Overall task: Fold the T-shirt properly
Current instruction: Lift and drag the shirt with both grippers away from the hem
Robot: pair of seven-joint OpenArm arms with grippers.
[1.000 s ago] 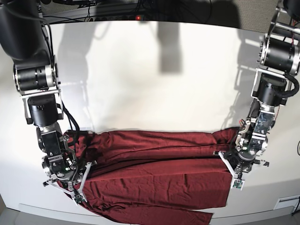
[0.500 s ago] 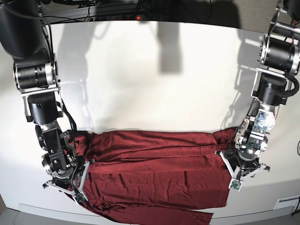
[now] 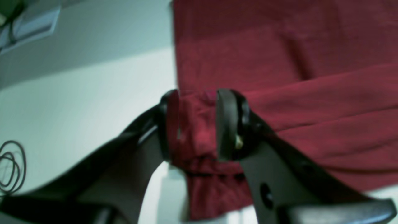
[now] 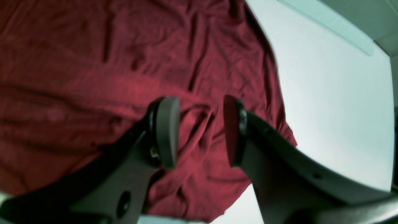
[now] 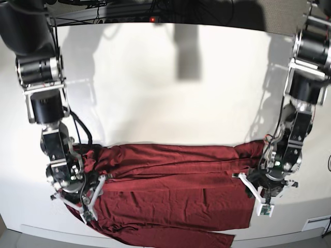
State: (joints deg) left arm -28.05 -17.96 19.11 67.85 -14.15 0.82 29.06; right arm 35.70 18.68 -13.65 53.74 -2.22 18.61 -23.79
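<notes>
The T-shirt [image 5: 170, 175] is dark red and lies as a wide, wrinkled folded band along the front of the white table [image 5: 170, 82]. Its lower edge reaches the table's front edge. In the base view my left gripper [image 5: 258, 199] hovers over the shirt's right end and my right gripper [image 5: 90, 199] over its left end. The left wrist view shows the left gripper [image 3: 197, 96] open, with a bunched ridge of the T-shirt [image 3: 295, 46] lying in the gap. The right gripper [image 4: 200, 102] is open too, just above a small raised crease of the T-shirt [image 4: 77, 62].
Bare white table stretches behind the shirt to the back edge, where dark cables and a red light [image 5: 152, 19] sit. A coiled black cable [image 3: 12, 168] lies on the surface off the shirt's end. The table's front edge runs just below the shirt.
Both grippers have opened and let go of the cloth. The arms have lifted a little over the shirt's two ends. The shirt's held fold has settled flatter.
</notes>
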